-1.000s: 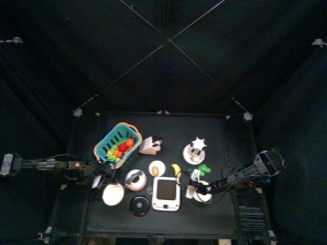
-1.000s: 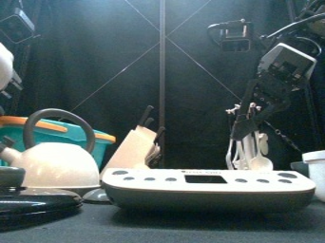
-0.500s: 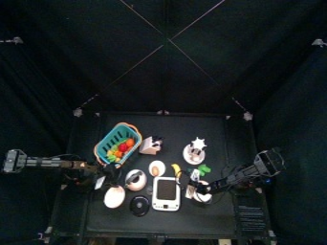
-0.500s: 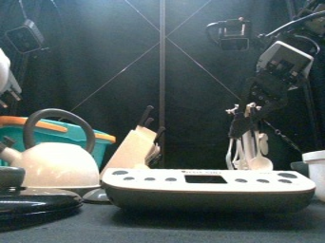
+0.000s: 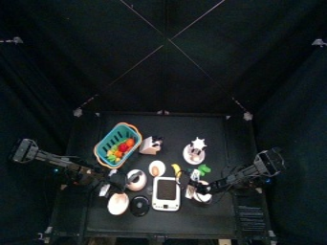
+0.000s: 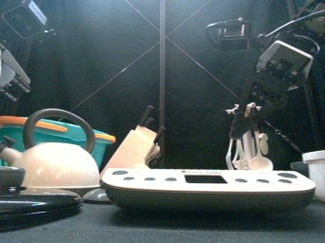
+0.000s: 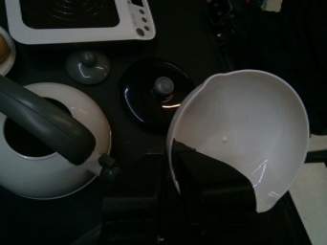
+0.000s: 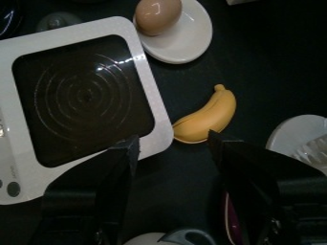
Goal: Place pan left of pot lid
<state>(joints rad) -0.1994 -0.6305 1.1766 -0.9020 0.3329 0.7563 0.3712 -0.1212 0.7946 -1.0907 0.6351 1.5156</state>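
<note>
The pale cream-pink pan point(image 7: 243, 124) fills the left wrist view, tilted, with its rim between the jaws of my left gripper point(image 7: 192, 187), which is shut on it. In the top view the pan point(image 5: 117, 200) is at the table's front left, by the left gripper point(image 5: 102, 185). The dark pot lid point(image 7: 156, 88) lies flat just beyond the pan, between it and the white device; it also shows in the top view point(image 5: 138, 207) and front view point(image 6: 26, 207). My right gripper point(image 8: 179, 182) is open and empty to the right of the white device.
A white kettle with a dark handle point(image 7: 45, 134) stands beside the pan. The white rectangular device point(image 8: 76, 96) sits mid-front, with a banana point(image 8: 211, 113) and an egg on a white dish point(image 8: 173, 24) nearby. A teal basket point(image 5: 118, 144) stands at the back left.
The left arm has swung, its rear end moving back and up, and the pan has shifted slightly toward the table's front. The right arm has barely moved.
</note>
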